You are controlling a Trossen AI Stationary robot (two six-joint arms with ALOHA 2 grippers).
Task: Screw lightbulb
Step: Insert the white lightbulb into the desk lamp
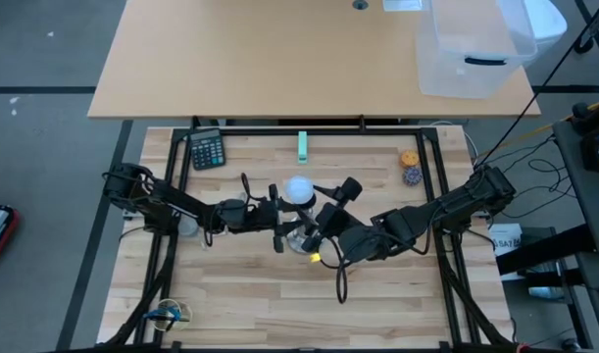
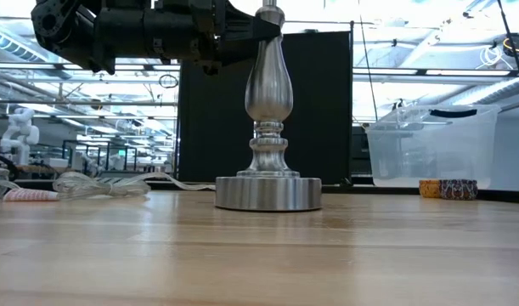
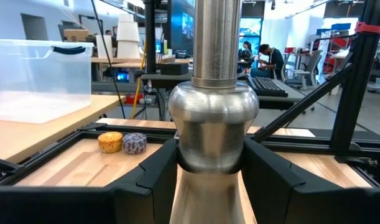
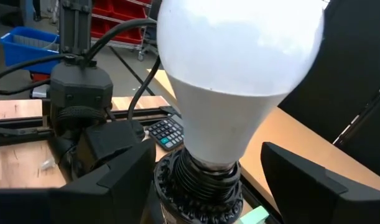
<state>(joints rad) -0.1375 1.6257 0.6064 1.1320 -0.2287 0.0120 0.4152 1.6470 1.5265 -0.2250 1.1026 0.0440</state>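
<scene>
A silver lamp stand [image 2: 267, 127] stands upright mid-table on its round base [image 2: 267, 194]. The white frosted lightbulb [image 4: 239, 81] sits with its screw base in the stand's black socket [image 4: 196, 183]; from above the lightbulb [image 1: 299, 189] shows as a white globe. My left gripper [image 3: 217, 162] comes from the table's left and is shut on the stand's stem. My right gripper [image 4: 208, 186] comes from the right and is open. Its fingers stand either side of the socket, below the globe; I see no touch. My left gripper pinches the stand's stem at a rounded bulge [image 3: 196, 149] between its two fingers [image 3: 152, 177]. The fingers come in about level from the table's left and lie across the stem. The stand stays upright with its base on the table.
A calculator [image 1: 207, 150] and a green piece [image 1: 303, 146] lie near the far edge, and two small round things [image 1: 410, 167] at the far right. A clear plastic bin [image 1: 475, 49] stands on the table behind. Loose cables [image 2: 98, 185] lie at the left.
</scene>
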